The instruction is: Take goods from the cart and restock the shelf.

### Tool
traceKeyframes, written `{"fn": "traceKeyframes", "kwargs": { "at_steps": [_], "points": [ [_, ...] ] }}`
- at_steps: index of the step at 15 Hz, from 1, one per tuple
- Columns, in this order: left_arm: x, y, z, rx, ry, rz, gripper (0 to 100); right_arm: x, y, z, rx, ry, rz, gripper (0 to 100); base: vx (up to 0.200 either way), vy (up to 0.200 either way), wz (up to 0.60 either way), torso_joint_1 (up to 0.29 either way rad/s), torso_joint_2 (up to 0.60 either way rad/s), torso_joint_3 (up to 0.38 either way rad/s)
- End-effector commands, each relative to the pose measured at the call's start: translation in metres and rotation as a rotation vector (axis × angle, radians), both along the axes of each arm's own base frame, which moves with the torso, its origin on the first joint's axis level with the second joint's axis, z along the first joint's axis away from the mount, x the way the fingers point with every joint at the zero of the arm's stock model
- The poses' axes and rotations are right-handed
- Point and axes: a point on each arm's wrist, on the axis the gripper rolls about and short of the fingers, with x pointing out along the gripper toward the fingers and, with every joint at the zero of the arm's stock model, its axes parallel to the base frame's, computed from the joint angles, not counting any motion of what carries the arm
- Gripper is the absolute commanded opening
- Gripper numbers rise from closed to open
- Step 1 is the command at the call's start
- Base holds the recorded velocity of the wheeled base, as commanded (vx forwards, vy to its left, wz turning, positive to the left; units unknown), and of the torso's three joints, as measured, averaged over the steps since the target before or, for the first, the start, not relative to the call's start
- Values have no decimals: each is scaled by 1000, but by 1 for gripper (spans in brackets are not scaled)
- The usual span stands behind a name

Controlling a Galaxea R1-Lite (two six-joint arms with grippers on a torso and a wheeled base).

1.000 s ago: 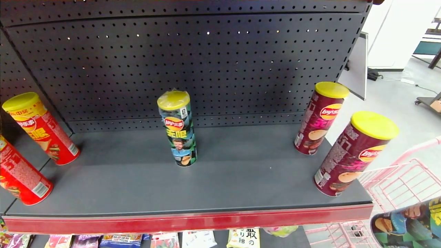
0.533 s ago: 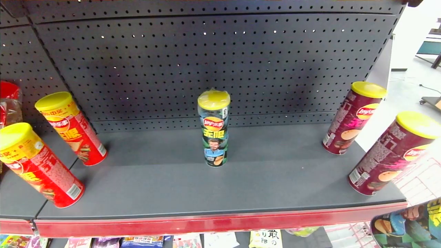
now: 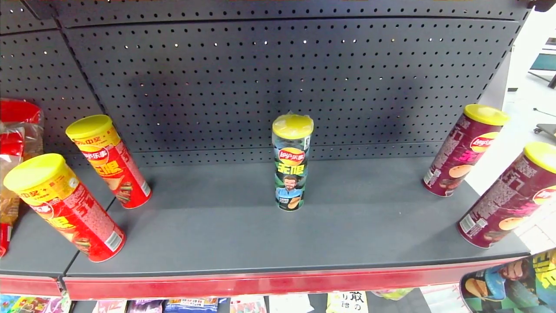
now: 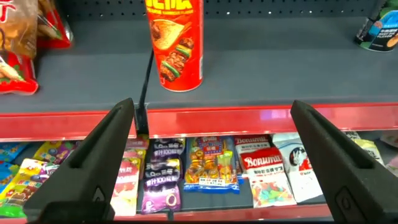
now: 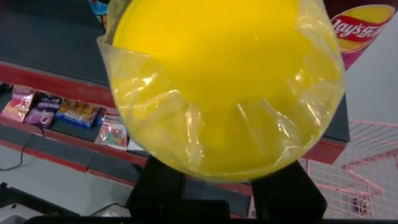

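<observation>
Head view: shelf part-stocked, with one green chip canister upright at centre. Red canisters at the left and maroon canisters at the right flank open space. Second green canister is off the shelf's right front corner, pinched by the right end effector, not yet placed. Left end effector is spread, holding nothing.

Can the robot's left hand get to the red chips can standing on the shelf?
Probably yes. The left hand is open and empty, the red can stands ahead of it, and nothing lies between them. It may need to rise over the shelf's red edge.
</observation>
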Motion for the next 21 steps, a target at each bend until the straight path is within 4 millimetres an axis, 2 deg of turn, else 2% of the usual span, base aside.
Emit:
{"fn": "traceKeyframes", "kwargs": {
  "at_steps": [1,2,12,13,17,18,19,20,21],
  "points": [
    [0,0,0,0,0,1,100,2,0,2,-1,5,2,0,200,0,0,-12,2,2],
    [0,0,0,0,1,1,100,2,0,2,0,5,7,0,200,0,0,-17,-7,2],
    [3,0,1,2,43,-24,100,9,2,5,0,30,111,0,0,0,0,0,0,0],
    [3,-1,1,5,38,-71,100,13,3,8,1,36,127,0,0,0,0,0,0,0],
    [2,-1,5,6,15,-81,100,30,4,22,-1,11,151,0,0,0,0,0,0,0],
    [0,-1,41,-26,-49,-93,100,32,5,26,-2,6,153,0,0,0,0,0,0,0],
    [11,-1,84,-107,-23,-106,100,34,5,29,-5,0,159,0,0,0,0,0,0,0],
    [21,-2,109,-173,-12,-117,100,35,5,30,-6,4,161,0,0,0,0,0,0,0],
    [35,-5,135,-121,-2,-271,100,37,5,28,-11,15,166,0,0,0,0,0,0,0]
  ]
}}
